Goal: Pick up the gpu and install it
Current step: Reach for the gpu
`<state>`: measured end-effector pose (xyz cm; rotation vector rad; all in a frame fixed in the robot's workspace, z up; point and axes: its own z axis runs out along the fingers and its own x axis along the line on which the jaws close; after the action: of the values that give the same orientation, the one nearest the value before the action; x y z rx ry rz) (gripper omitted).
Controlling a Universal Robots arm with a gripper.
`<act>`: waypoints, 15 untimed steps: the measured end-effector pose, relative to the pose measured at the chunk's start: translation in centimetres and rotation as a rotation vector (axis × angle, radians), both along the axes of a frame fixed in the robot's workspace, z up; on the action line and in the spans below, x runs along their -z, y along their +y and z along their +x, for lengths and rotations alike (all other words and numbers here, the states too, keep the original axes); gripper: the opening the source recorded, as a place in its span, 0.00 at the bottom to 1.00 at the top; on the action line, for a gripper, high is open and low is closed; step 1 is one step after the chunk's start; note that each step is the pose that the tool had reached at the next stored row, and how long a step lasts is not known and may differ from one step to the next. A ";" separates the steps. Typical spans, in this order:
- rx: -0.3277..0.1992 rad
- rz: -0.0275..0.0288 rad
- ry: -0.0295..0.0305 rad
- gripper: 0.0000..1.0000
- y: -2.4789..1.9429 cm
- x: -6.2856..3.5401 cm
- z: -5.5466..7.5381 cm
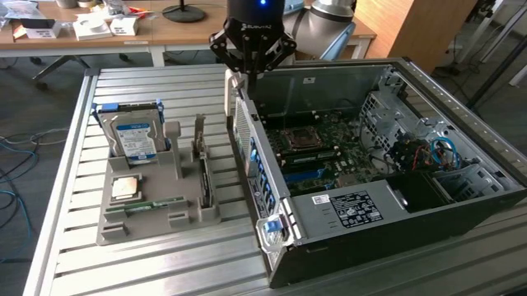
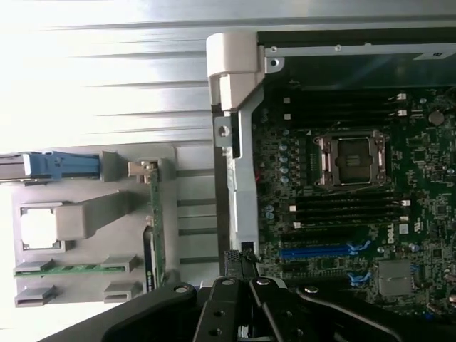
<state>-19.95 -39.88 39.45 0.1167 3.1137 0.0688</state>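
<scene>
2 fingers (image 1: 248,66) pressed together, holding nothing.

You get hard glare off the ribbed surface (image 2: 107,78) in the wrist view, washing it white; the case (image 1: 411,237) interior lies dim and shadowed under soft overhead light.

- Gripper (image 1: 248,71): pale lettering on its body, too blurred to read.
- Hard drive (image 1: 136,139): blue-white label, print illegible.
- Power supply (image 1: 354,209): white sticker, print too small to read.
</scene>
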 end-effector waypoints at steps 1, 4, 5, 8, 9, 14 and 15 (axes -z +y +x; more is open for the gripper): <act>0.000 0.0000 0.0000 0.11 0.00 0.00 -0.2; 0.000 0.0000 0.0000 0.11 0.00 0.01 -0.8; 0.000 0.0001 0.0000 0.11 0.00 0.02 -1.0; 0.000 0.0001 0.0000 0.11 0.00 0.02 -1.6; 0.000 0.0001 0.0000 0.11 0.00 0.03 -1.8; 0.000 0.0000 0.0000 0.11 0.00 0.04 -2.9; 0.000 0.0001 0.0000 0.11 0.00 0.04 -3.1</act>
<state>-23.01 -39.88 39.41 0.1165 3.1136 0.0689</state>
